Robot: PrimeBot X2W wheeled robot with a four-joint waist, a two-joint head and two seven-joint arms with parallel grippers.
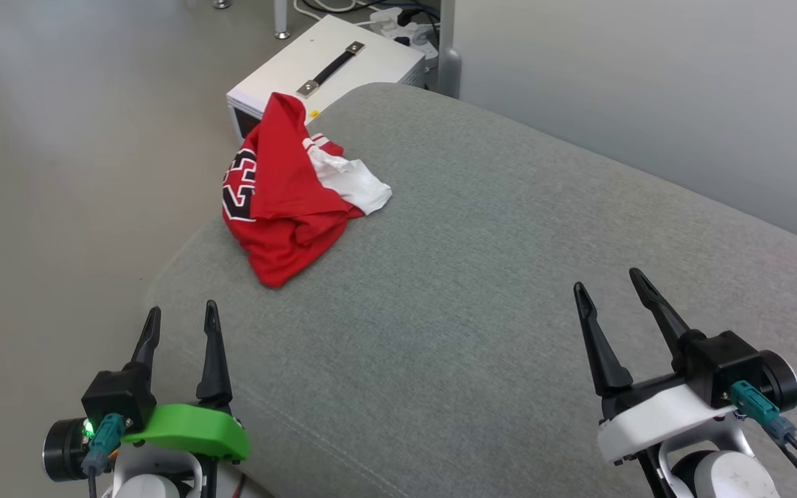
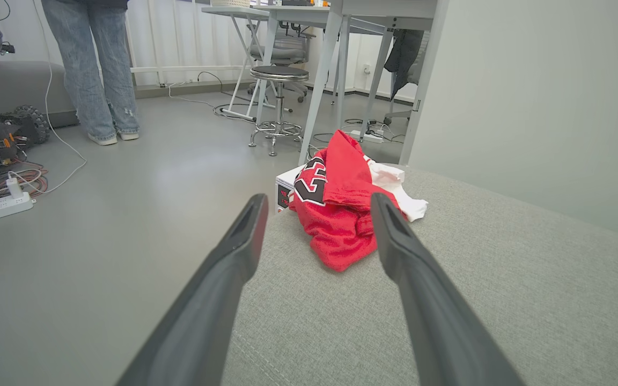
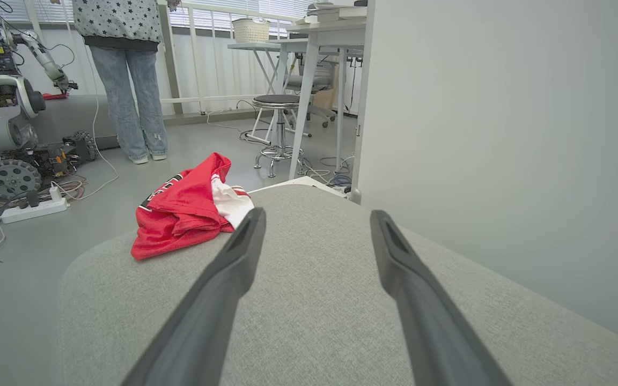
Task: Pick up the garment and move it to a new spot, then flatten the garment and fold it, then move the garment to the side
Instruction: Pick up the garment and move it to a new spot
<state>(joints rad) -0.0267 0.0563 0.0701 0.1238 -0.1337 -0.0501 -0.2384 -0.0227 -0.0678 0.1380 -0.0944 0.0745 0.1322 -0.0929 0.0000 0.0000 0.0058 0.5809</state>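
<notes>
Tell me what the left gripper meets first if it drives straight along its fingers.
Probably the crumpled red jersey, lying straight ahead of the left gripper on the grey cushion; depth is unclear.

Right end effector (image 3: 315, 213) over grey cushion (image 3: 314, 300), fingers spread wide, nothing between them
Garment (image 3: 183, 214) lies crumpled at the cushion's far left corner, red with a white sleeve showing, well apart from both fingers. On the floor beyond: a person (image 3: 126, 80) standing in jeans, a round stool (image 3: 279, 123) beside a white table (image 3: 330, 26), a power strip (image 3: 32, 210) at left
</notes>
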